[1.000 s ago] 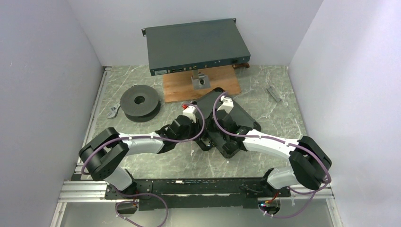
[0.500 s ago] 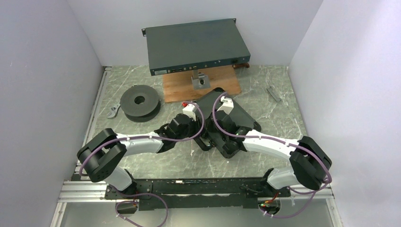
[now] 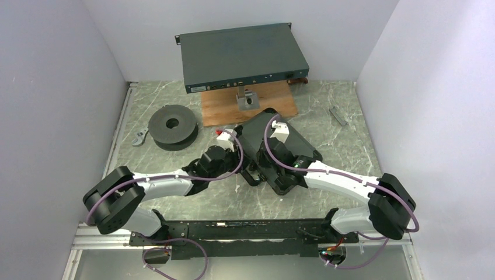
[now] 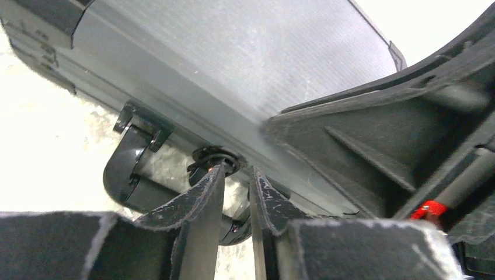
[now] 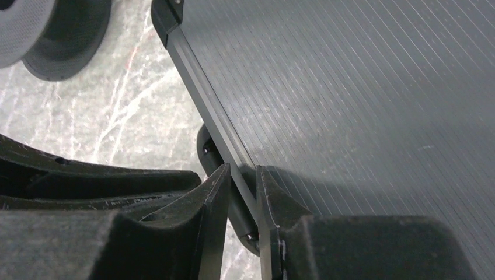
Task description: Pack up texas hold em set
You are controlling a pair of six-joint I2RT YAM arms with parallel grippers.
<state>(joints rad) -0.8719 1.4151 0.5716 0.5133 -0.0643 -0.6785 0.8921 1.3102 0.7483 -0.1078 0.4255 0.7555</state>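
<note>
The black case point(image 3: 260, 125) lies closed and turned cornerwise at the table's middle. Chips, cards and discs are hidden. My left gripper point(image 3: 244, 162) is at the case's near-left side. In the left wrist view it point(image 4: 238, 172) is shut to a thin gap, its tips just short of the black handle point(image 4: 125, 175) and holding nothing. My right gripper point(image 3: 261, 166) is over the same edge. In the right wrist view it point(image 5: 243, 170) is shut to a thin gap above the ribbed lid's rim point(image 5: 210, 111), with the handle point(image 5: 207, 154) below.
A dark grey spool point(image 3: 172, 125) lies at the left, also in the right wrist view point(image 5: 58, 35). A teal-grey metal box point(image 3: 242, 58) stands at the back on a wooden board point(image 3: 222, 111) beside a small metal block point(image 3: 248, 98). A small grey part point(image 3: 337, 115) lies at the right.
My left arm has shifted slightly left, its gripper a little higher. My right arm's elbow has shifted slightly right. The case has not moved.
</note>
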